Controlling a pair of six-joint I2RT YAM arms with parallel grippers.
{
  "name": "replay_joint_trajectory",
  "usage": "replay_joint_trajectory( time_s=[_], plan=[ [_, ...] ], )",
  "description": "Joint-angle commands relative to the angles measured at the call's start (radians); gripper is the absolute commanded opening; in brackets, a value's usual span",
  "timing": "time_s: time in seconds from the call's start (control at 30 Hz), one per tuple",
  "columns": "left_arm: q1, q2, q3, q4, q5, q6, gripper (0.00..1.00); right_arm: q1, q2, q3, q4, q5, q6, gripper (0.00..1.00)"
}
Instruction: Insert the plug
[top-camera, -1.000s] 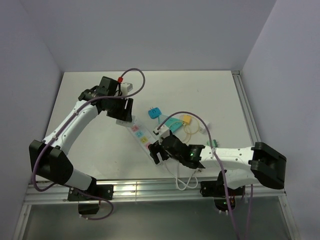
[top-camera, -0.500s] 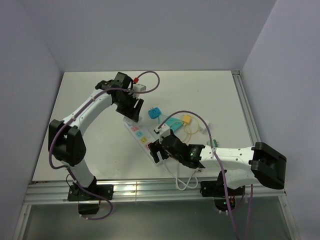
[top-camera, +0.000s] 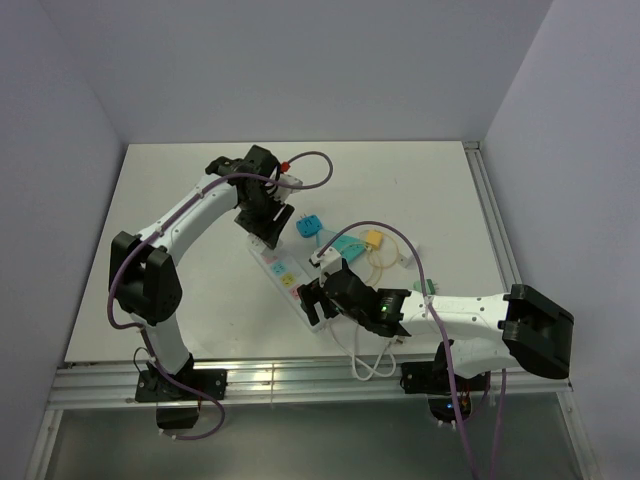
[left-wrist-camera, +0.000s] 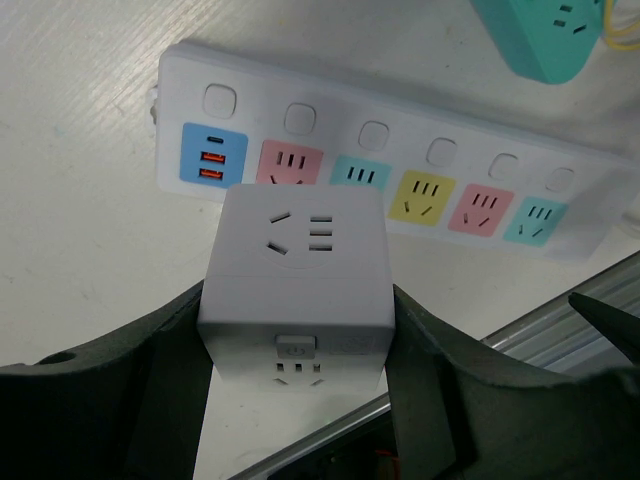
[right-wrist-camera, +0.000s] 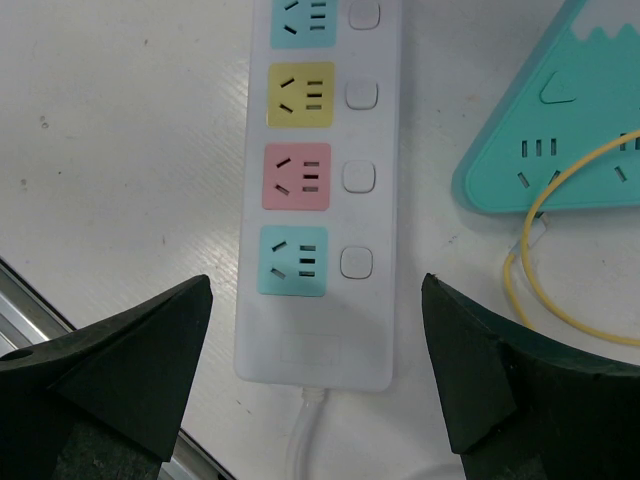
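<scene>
Left fingers (left-wrist-camera: 150, 390) clenched on white plastic cube plug (left-wrist-camera: 295, 265) — above long white power strip (left-wrist-camera: 262, 98) | right fingers (right-wrist-camera: 120, 350) released, empty | insertion pending — not seated

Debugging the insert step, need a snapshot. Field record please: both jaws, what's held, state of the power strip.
left jaws: shut on the sides of the white cube adapter
cube adapter: raised near the USB end of the power strip, not plugged in
right jaws: open, one on either side of the strip's cable end, gripping nothing
power strip: lying flat, visible sockets empty
nearby: teal triangular socket block beside the strip
</scene>
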Motion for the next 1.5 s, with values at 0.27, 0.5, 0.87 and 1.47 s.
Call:
replay_joint_trajectory(
  time_s=[0.27, 0.5, 0.87, 1.47],
  plan=[
    [-0.014, 0.039, 0.035, -0.031, -0.032, 0.079, 0.0, -0.006, -0.019, -0.001, 0.026, 0.016, 0.002, 0.92],
    [-0.016, 0.065, 0.011, -0.01, -0.061, 0.117, 0.0, -0.006, -0.102, -0.05, 0.058, 0.033, 0.007, 0.91],
    [-0.016, 0.105, 0.011, 0.004, -0.058, 0.143, 0.0, -0.012, -0.102, -0.049, 0.052, 0.045, 0.012, 0.91],
    [-0.022, 0.125, -0.035, 0.036, -0.084, 0.158, 0.0, -0.018, -0.114, -0.055, 0.052, 0.032, 0.013, 0.91]
  ],
)
